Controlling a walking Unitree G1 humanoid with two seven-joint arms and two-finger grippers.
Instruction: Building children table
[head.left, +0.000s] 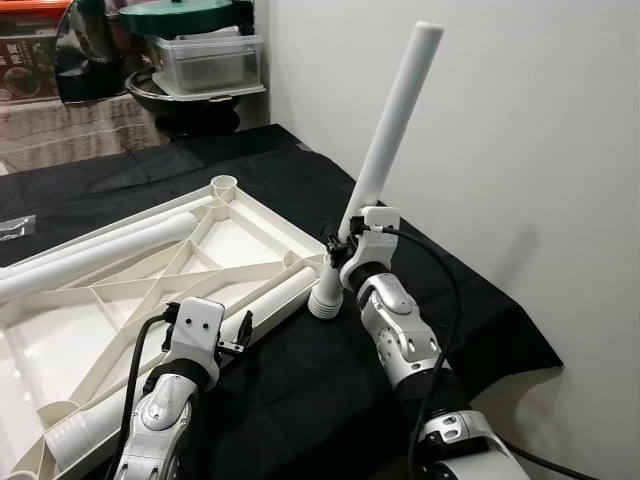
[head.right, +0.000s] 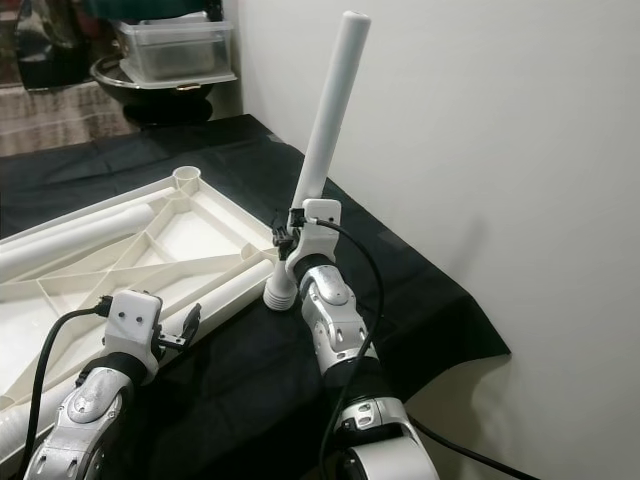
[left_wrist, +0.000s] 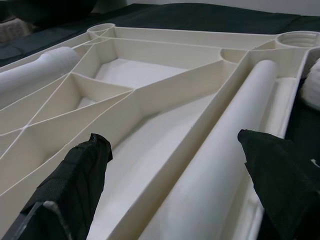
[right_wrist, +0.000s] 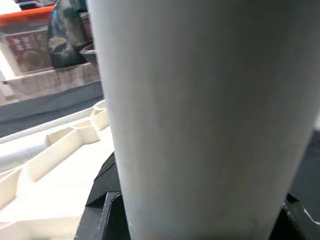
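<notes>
A white ribbed tabletop (head.left: 150, 290) lies upside down on the black cloth (head.left: 300, 390). My right gripper (head.left: 345, 245) is shut on a long white leg (head.left: 390, 130), which tilts up toward the wall. The leg's threaded end (head.left: 326, 298) hangs just off the tabletop's near right corner, beside a threaded corner socket (left_wrist: 300, 39). My left gripper (left_wrist: 175, 175) stands open at the tabletop's near edge, its fingers (left_wrist: 75, 185) either side of a second leg (left_wrist: 220, 165) lying inside the frame. Another socket (head.left: 224, 184) sits at the far corner.
Two more legs lie in the tabletop, both along the far left (head.left: 90, 255). A clear plastic box (head.left: 205, 60) on a dark bowl stands at the back. The white wall (head.left: 520, 150) runs close along the right.
</notes>
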